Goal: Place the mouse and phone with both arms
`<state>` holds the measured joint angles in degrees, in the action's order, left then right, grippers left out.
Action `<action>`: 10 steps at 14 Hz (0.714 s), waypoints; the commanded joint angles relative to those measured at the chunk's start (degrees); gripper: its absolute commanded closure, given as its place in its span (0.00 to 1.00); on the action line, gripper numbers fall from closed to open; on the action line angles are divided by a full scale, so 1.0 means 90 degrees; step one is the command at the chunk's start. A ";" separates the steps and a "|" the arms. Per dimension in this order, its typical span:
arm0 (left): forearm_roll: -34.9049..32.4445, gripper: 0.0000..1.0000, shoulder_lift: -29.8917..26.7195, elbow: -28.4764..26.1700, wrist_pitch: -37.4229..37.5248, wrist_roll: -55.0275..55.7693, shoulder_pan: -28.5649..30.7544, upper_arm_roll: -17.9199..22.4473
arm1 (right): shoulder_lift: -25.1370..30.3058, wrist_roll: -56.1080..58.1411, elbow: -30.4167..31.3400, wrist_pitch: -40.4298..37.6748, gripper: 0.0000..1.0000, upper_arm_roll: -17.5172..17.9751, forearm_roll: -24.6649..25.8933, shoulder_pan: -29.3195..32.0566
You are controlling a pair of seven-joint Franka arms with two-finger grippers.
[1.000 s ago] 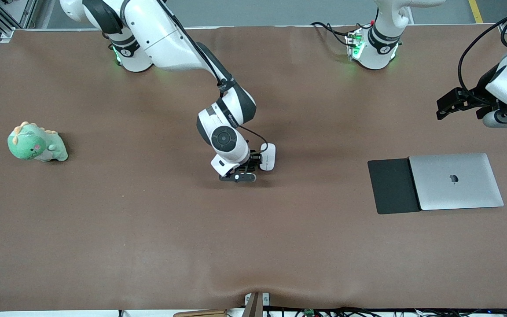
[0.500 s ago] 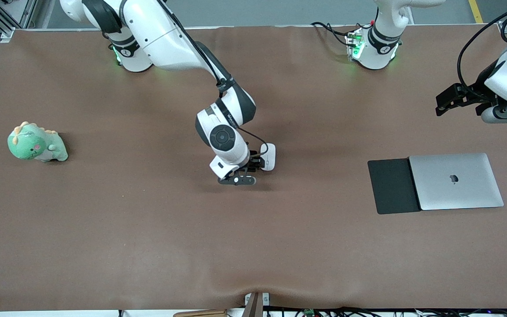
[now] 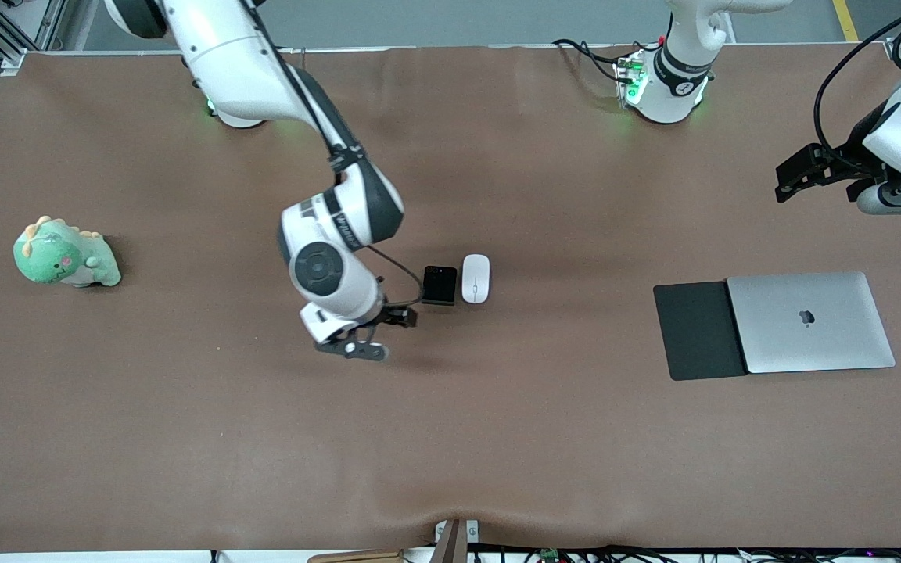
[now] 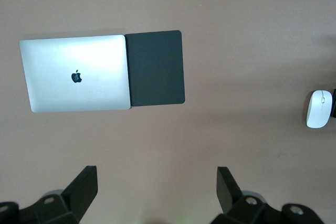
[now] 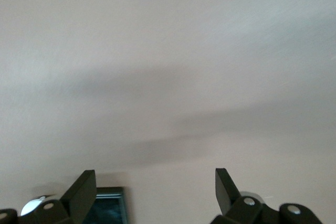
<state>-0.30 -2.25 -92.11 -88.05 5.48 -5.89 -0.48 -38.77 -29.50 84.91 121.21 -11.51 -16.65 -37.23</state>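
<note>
The white mouse point(image 3: 475, 277) lies on the brown table near its middle. The black phone point(image 3: 439, 285) lies flat right beside it, toward the right arm's end. My right gripper point(image 3: 385, 334) is open and empty, low over the table a short way from the phone. In the right wrist view point(image 5: 153, 187) a corner of the phone point(image 5: 107, 205) shows by one finger. My left gripper point(image 3: 785, 186) is open and empty, up in the air near the left arm's end. Its wrist view point(image 4: 156, 182) shows the mouse point(image 4: 319, 116) at the edge.
A black mouse pad point(image 3: 699, 330) lies against a closed silver laptop point(image 3: 810, 320) toward the left arm's end; both show in the left wrist view, pad point(image 4: 156, 67) and laptop point(image 4: 76, 73). A green dinosaur plush point(image 3: 66, 254) sits near the right arm's end.
My right gripper has drawn away from beside the mouse toward the right arm's end and the front camera, uncovering the phone on the table. The left arm has barely moved.
</note>
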 commanded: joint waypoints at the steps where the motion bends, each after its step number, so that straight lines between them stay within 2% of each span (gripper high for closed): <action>1: 0.0101 0.00 -0.0180 -0.0137 0.0047 -0.0033 0.0058 -0.0064 | 0.0781 0.0804 0.0847 -0.0049 0.00 0.0116 0.0093 0.0628; 3: 0.0101 0.00 -0.0189 -0.0137 0.0057 -0.0033 0.0058 -0.0064 | 0.1045 0.1361 0.1082 -0.0185 0.00 0.0116 0.0093 0.1088; 7: 0.0101 0.00 -0.0170 -0.0127 0.0037 -0.0013 0.0068 -0.0064 | 0.1426 0.1764 0.1103 -0.0819 0.00 0.0087 0.0122 0.1772; 10: 0.0101 0.00 -0.0189 -0.0118 0.0047 0.0006 0.0068 -0.0055 | 0.1982 0.1813 0.1112 -0.1288 0.00 0.0028 0.0618 0.2202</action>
<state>-0.29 -2.29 -92.11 -87.96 5.49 -5.87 -0.61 -25.84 -13.61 92.64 111.58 -12.01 -14.09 -19.55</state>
